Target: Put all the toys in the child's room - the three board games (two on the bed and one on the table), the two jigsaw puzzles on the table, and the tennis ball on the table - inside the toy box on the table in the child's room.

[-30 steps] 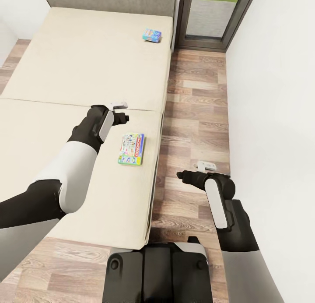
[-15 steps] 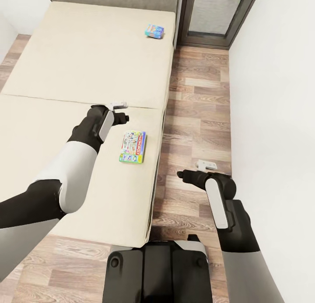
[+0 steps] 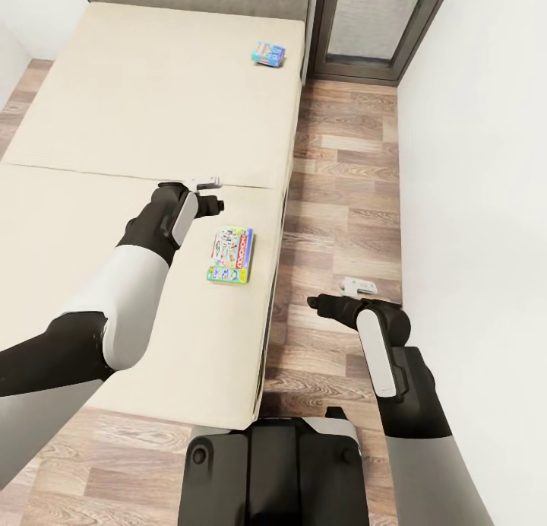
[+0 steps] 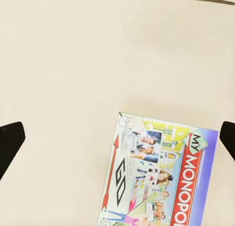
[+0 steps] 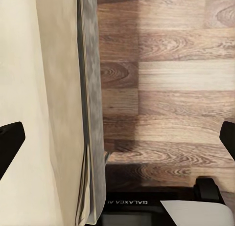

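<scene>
Head view, room: we see a wood-plank floor (image 3: pixel 342 169), a white wall (image 3: pixel 486 169) and a grey-framed window (image 3: pixel 372 24).
Bed (image 3: pixel 114 115): beige mattress in two sections, beside our left arm.
Green-topped board game (image 3: pixel 229 255): flat on the near section, close to the bed's edge.
Light blue board game (image 3: pixel 268 53): far corner by the headboard.
Left gripper (image 3: pixel 215 194): we hold it over the mattress, fingers wide apart, empty.
Right gripper (image 3: pixel 334 293): we hold it over the floor, fingers apart, empty.

Both arms reach forward, fingers (image 4: pixel 11 143) apparently spread wide.
</scene>
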